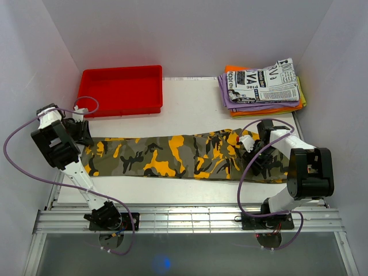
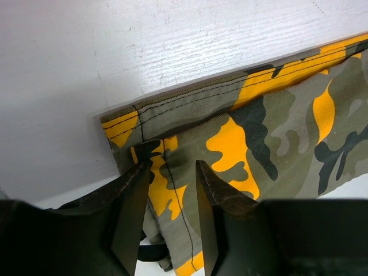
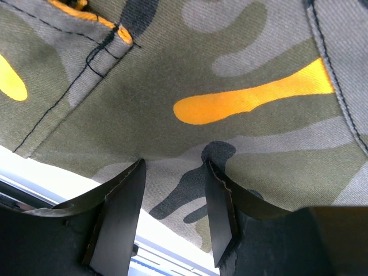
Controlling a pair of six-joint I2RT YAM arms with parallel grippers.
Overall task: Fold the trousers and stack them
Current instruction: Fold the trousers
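Observation:
The camouflage trousers [image 1: 172, 156] lie stretched flat across the table, hems at the left and waist at the right. My left gripper [image 1: 80, 135] is at the hem end. In the left wrist view the gripper [image 2: 169, 167] is open, its fingers astride the stitched hem of the trousers [image 2: 276, 115]. My right gripper [image 1: 253, 157] is at the waist end, near the front edge. In the right wrist view the gripper [image 3: 174, 167] is open, its fingers pressed down on or just above the cloth [image 3: 230, 69] at its edge. Neither gripper holds anything.
A red tray [image 1: 121, 91] stands at the back left, just behind the hems. A stack of folded garments [image 1: 261, 87], newspaper print on top of purple and orange, sits at the back right. A metal rail [image 1: 184, 218] runs along the near edge.

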